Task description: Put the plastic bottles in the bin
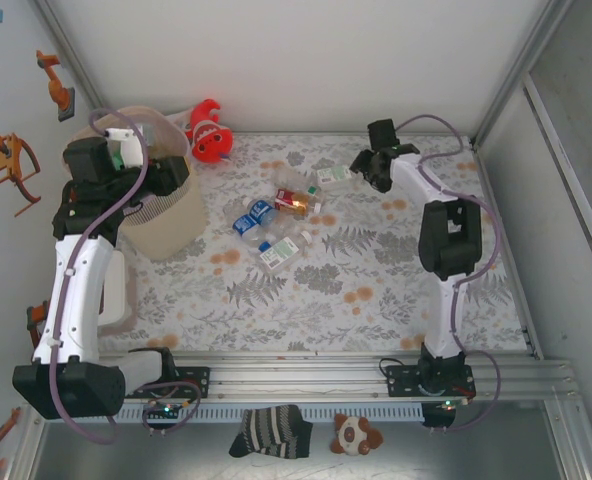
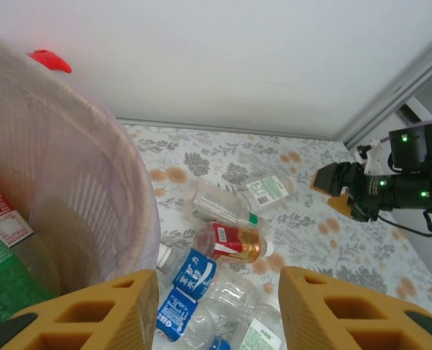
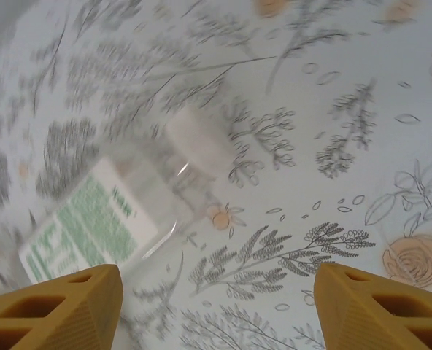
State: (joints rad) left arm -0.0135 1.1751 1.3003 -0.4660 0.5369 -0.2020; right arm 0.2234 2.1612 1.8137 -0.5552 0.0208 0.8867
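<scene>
Top external: left end effector point(image 1: 126, 150) above rolled rim of translucent pink bin point(image 1: 171, 235). Crushed plastic bottles point(image 1: 276, 220) clustered to its right on floral counter point(image 1: 376, 300). Right end effector point(image 1: 379, 168) just beside green-labelled bottle point(image 1: 333, 177).
Left wrist: hollow-celled yellow fingers point(image 2: 92, 317) apart, empty. Ribbed bin wall at left, bottles ahead.
Right wrist: fingers apart. Blurred clear green-labelled bottle, white cap, ahead-left, ungripped.

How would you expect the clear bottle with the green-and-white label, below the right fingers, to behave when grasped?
The bottle looks clear and empty, so probably light. It lies on its side on the floral mat, so a nudge may roll it. Its thin-looking walls likely dent under the fingers.
</scene>
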